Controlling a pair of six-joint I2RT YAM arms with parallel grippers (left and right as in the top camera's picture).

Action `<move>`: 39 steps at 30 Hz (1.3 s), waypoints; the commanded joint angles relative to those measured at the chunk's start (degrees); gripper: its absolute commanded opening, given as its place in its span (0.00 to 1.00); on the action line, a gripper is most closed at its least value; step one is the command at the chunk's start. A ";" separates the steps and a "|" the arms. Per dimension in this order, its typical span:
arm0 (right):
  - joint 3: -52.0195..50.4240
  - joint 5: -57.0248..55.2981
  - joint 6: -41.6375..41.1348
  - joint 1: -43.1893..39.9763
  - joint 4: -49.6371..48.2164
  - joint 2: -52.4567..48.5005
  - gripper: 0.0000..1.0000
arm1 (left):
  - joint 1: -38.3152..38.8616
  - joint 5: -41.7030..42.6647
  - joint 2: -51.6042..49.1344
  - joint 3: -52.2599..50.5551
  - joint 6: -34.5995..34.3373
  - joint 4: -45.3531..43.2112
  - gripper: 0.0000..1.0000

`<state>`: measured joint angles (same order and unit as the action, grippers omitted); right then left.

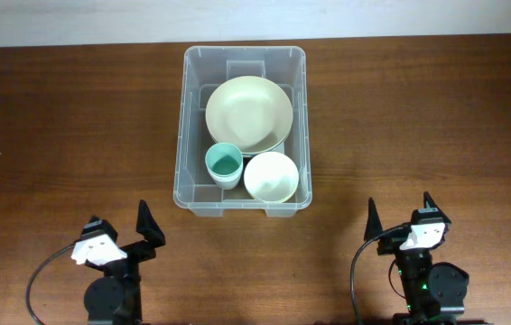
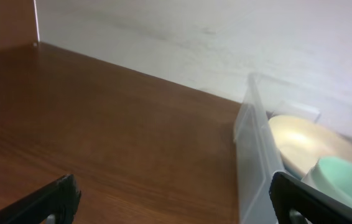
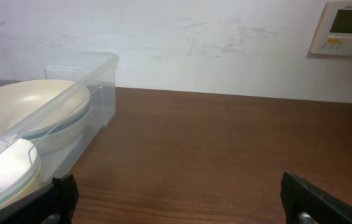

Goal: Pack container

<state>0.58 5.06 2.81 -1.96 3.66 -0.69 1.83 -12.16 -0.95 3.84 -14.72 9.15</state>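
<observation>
Overhead, the left gripper (image 1: pixel 120 219) and right gripper (image 1: pixel 401 210) sit at the near edge of the table (image 1: pixel 57 117), each with jaws spread wide, holding and touching nothing. One container (image 1: pixel 183 135) stands mid-table, farther back between them, mouth up, its long axis running away from the robot. Inside: one stack of large bowls, one stack of small bowls, one stack of cups.

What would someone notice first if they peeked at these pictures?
Most likely the large clear plastic rectangular container in the middle of the brown wooden table. Inside it, a stack of big round bowls fills the far end, with a stack of small cups and a stack of small bowls side by side at the near end.
</observation>
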 commanded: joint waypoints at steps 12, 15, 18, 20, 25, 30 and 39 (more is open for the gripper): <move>-0.26 0.35 -0.07 -0.33 0.24 0.44 0.99 | -0.11 4.94 0.66 -1.11 17.38 -0.57 1.00; -0.26 0.35 -0.07 -0.33 0.26 0.44 0.99 | -0.13 4.90 0.66 -1.11 17.38 -0.48 1.00; -0.26 0.35 -0.07 -0.33 0.26 0.44 0.99 | -0.13 4.90 0.66 -1.11 17.38 -0.17 1.00; -0.26 0.35 -0.07 -0.33 0.26 0.44 0.99 | -0.13 4.92 0.66 -1.11 17.38 -0.17 1.00; -0.26 0.35 -0.07 -0.33 0.26 0.44 0.99 | -0.13 4.92 0.66 -1.11 17.38 -0.17 1.00; -0.26 0.35 -0.07 -0.33 0.24 0.44 0.99 | -0.13 4.90 0.66 -1.11 17.38 -0.17 1.00; -0.26 0.35 -0.07 -0.33 0.24 0.44 0.99 | -0.13 4.92 0.66 -1.11 17.38 -0.17 1.00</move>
<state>0.58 5.06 2.79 -1.96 3.66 -0.69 1.85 -8.08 -0.95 3.57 1.56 9.15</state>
